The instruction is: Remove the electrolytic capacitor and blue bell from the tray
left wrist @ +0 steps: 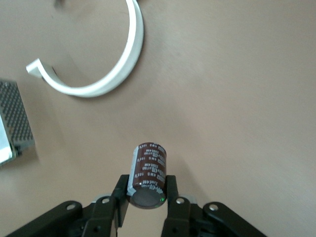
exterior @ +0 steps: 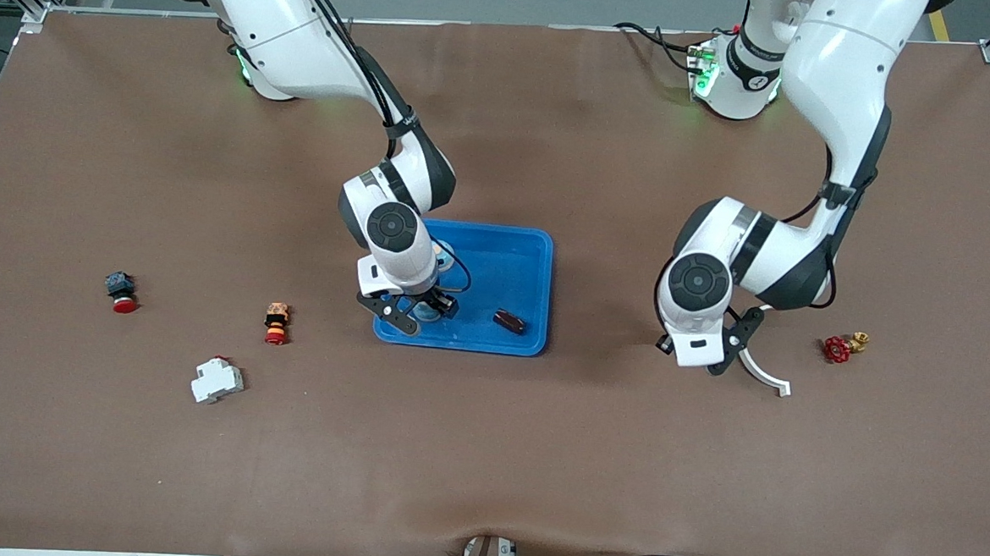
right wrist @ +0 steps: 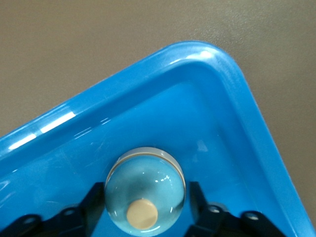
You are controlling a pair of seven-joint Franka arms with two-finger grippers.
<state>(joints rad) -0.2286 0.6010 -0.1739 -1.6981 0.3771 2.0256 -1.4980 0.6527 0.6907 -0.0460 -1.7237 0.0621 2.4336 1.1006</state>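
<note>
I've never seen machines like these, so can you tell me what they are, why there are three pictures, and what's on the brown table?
They are two robot arms with pinching grippers. One picture looks down from a high camera; the other two come from cameras on the arms' wrists. The left gripper holds a brown capacitor above the table, near a white curved strip. The right gripper is around a shiny bell inside the blue tray, where a small dark part also lies. Loose on the table: two red-capped buttons, a white block, and a red valve.

The right gripper (exterior: 415, 310) hangs low inside the blue tray (exterior: 538, 255), fingers straddling the bell (right wrist: 145, 192). The left gripper (left wrist: 147, 197) clamps the capacitor (left wrist: 147, 175) well outside that tray.
</note>
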